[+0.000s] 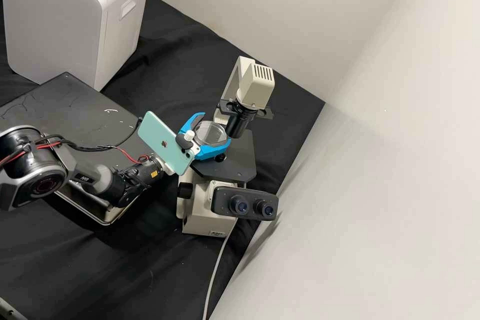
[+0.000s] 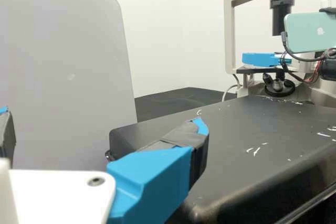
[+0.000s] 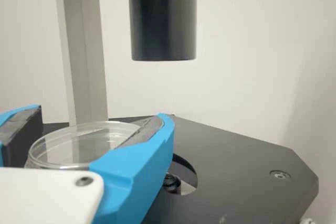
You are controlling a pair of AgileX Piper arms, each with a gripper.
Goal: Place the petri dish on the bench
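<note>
With the right gripper (image 1: 216, 129), pinching the petri dish (image 1: 210, 134) at the microscope stage (image 1: 241, 159), not yet carrying it to the black bench (image 1: 170, 70).

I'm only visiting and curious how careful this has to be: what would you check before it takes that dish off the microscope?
1. Right fingers on both sides of the dish: ok.
2. Dish level: ok.
3. Dish lifted off the stage: cannot tell.
4. Gap under the lens tube above the dish: ok.
5. Bare bench to set it on: ok.
6. Left fingers well away, by the white box: ok.
</note>
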